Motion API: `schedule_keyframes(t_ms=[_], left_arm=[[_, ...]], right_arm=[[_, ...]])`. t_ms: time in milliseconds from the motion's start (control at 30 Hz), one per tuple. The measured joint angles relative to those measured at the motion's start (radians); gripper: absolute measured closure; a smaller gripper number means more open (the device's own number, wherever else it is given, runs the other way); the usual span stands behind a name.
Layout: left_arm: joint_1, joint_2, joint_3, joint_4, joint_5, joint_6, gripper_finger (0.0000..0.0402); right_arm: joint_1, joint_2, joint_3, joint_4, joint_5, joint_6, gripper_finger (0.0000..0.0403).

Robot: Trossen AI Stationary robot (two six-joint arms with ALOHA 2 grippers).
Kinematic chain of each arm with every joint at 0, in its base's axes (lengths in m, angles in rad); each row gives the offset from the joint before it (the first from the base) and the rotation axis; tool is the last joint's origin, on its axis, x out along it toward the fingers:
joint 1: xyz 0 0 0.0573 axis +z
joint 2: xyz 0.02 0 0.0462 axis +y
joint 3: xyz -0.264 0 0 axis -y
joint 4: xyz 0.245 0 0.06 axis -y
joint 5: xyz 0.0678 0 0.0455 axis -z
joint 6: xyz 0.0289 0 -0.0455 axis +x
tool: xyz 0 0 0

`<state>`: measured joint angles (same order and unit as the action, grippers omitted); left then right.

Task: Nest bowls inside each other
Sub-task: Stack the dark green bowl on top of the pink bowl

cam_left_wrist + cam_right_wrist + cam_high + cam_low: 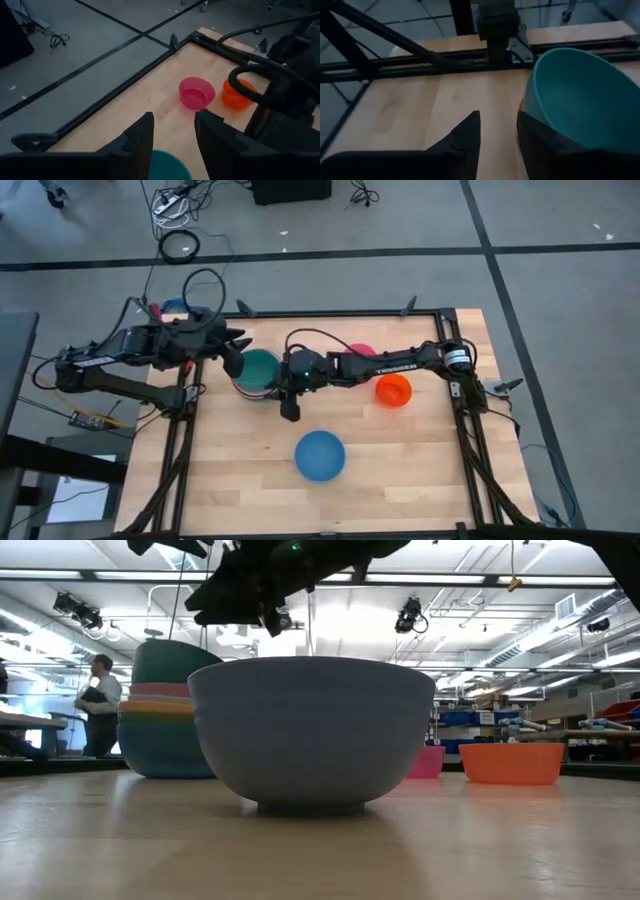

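Observation:
A stack of nested bowls (258,370) stands at the table's far left, with a teal bowl (580,100) on top. In the low view the stack (165,715) shows pink and orange rims under it. Standing apart on the table are a blue bowl (320,455), a red-orange bowl (393,390) and a magenta bowl (196,92). My right gripper (497,132) is open beside the stack's near side, with nothing between its fingers. My left gripper (172,132) hangs open above the stack's far-left rim. My right gripper has one finger (535,140) near the teal bowl, above the level of its rim (529,107). The other finger is over bare table.
A black metal frame (440,315) runs round the tabletop. My right arm (390,365) stretches across the table's far half and partly covers the magenta bowl. Bare wood lies along the near edge on either side of the blue bowl. A person (98,700) stands in the room beyond.

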<state>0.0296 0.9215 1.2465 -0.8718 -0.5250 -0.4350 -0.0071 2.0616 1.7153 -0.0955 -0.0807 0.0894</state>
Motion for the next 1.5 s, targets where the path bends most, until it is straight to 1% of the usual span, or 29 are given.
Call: schedule_keyframes(t_ms=[167, 267, 367, 433, 533, 667, 767, 833, 967, 1067, 1133, 1267, 1300, 1500], left_arm=[[0.0, 0.0, 0.0, -0.01, 0.001, -0.018, 0.0249], [0.0, 0.0, 0.0, -0.01, 0.023, -0.031, 0.0249], [0.0, 0.0, 0.0, -0.013, 0.09, -0.054, 0.0249], [-0.001, 0.0, 0.0, -0.021, 0.115, -0.067, 0.0249], [-0.012, 0.0, 0.0, -0.039, 0.119, -0.075, 0.0249], [-0.032, 0.0, -0.007, -0.049, 0.134, -0.114, 0.0249], [-0.051, 0.002, -0.008, -0.14, 0.203, -0.184, 0.0249], [-0.069, 0.01, -0.008, -0.231, 0.221, -0.247, 0.0249], [-0.119, 0.032, -0.009, -0.43, 0.23, -0.371, 0.0249], [-0.154, 0.053, -0.028, -0.495, 0.223, -0.417, 0.0249], [-0.169, 0.063, -0.06, -0.497, 0.223, -0.436, 0.0249], [-0.182, 0.076, -0.138, -0.446, 0.218, -0.441, 0.0249], [-0.183, 0.08, -0.153, -0.425, 0.204, -0.44, 0.0249], [-0.183, 0.09, -0.203, -0.395, 0.196, -0.449, 0.0249]], right_arm=[[0.012, 0.006, 0.001, 0.048, 0.075, -0.021, 0.0287], [0.008, 0.016, 0.0, 0.035, 0.11, -0.009, 0.0287], [-0.003, 0.029, 0.0, 0.025, 0.117, 0.017, 0.0287], [-0.009, 0.033, 0.0, -0.001, 0.12, 0.033, 0.0287], [-0.012, 0.031, 0.0, -0.03, 0.141, 0.038, 0.0287], [-0.015, 0.031, 0.0, -0.101, 0.138, 0.051, 0.0287], [-0.013, 0.031, 0.0, -0.183, 0.149, 0.057, 0.0287], [-0.006, 0.031, 0.0, -0.196, 0.171, 0.055, 0.0287], [0.018, 0.018, 0.0, -0.181, 0.209, 0.031, 0.0287], [0.033, -0.004, 0.0, -0.174, 0.238, 0.013, 0.0287], [0.039, -0.021, 0.0, -0.171, 0.248, 0.006, 0.0287], [0.041, -0.043, 0.0, -0.169, 0.25, 0.004, 0.0287], [0.043, -0.046, 0.0, -0.171, 0.25, 0.004, 0.0287], [0.046, -0.048, 0.0, -0.171, 0.249, 0.004, 0.0287]])
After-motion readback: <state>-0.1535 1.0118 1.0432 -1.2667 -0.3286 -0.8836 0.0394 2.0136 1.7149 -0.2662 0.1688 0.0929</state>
